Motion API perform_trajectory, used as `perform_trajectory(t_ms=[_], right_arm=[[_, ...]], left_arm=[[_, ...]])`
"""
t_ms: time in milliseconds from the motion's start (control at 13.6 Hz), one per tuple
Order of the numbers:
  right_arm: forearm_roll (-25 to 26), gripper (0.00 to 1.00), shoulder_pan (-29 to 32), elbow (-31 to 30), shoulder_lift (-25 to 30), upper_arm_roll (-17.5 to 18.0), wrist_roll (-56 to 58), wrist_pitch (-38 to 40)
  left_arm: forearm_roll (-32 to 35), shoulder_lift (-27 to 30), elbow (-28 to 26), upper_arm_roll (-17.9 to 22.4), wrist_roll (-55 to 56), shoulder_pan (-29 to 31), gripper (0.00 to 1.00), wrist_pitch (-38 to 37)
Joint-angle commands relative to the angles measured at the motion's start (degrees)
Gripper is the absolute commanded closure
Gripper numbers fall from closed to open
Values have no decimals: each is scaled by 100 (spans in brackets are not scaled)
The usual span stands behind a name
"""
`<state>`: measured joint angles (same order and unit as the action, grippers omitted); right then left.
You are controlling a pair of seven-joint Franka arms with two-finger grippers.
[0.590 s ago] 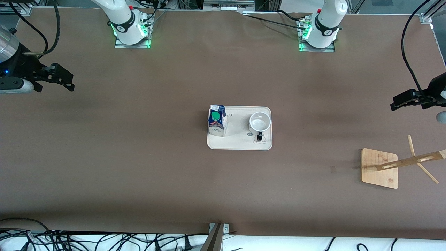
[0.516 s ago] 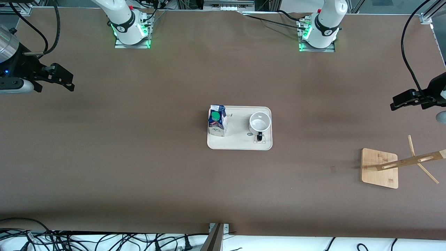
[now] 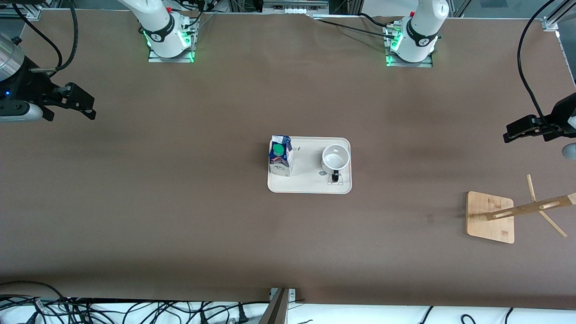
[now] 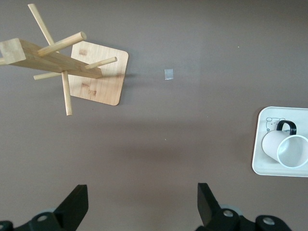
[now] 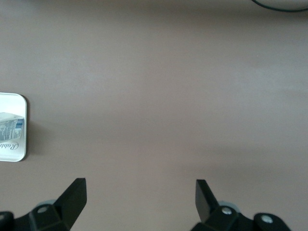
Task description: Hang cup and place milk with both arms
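The cup (image 3: 335, 157), a white mug with a black handle, stands upright on a cream tray (image 3: 310, 182) mid-table. The milk (image 3: 280, 156), a blue-topped carton with a green cap, stands on the same tray toward the right arm's end. My right gripper (image 3: 93, 108) is open and empty, in the air over bare table at the right arm's end. My left gripper (image 3: 506, 135) is open and empty, in the air over the table at the left arm's end. The left wrist view shows its gripper (image 4: 142, 202) open and the cup (image 4: 284, 148). The right wrist view shows its gripper (image 5: 140, 199) open and the milk (image 5: 10, 126).
A wooden cup rack with a square base (image 3: 490, 218) and a pegged post (image 3: 528, 207) stands near the left arm's end, nearer the front camera than the left gripper. It also shows in the left wrist view (image 4: 98, 77). Cables hang at both table ends.
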<state>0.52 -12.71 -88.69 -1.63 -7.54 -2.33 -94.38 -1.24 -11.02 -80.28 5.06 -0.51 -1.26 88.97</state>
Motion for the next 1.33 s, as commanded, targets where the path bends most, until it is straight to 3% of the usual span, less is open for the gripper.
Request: perform_trajectory(t_ms=[0, 221, 442, 590, 737, 959, 1253], right_arm=[[-313, 0, 32, 106, -21, 51, 40, 7], [-360, 0, -143, -7, -239, 112, 101, 165], [-325, 0, -748, 27, -487, 217, -29, 500], [-377, 0, -1214, 149, -837, 261, -1008, 220], [-395, 0, -1671, 386, -1311, 349, -1908, -263], [-982, 0, -2199, 948, -2224, 384, -3156, -939], [-975, 0, -2841, 1967, -3499, 402, -4327, -1679]], left_arm=[[-69, -67, 162, -5, 16, -41, 0, -11], [-61, -40, 109, -14, 7, -41, 0, -29], [-52, -49, 144, -31, -37, -49, 0, -55], [-78, -58, 135, -23, -19, -49, 0, -47], [-104, -67, 153, -23, 7, -58, 0, -29], [-25, -93, 153, -23, 7, -207, 0, -29], [-34, -181, 153, -23, 16, -348, 0, -12]])
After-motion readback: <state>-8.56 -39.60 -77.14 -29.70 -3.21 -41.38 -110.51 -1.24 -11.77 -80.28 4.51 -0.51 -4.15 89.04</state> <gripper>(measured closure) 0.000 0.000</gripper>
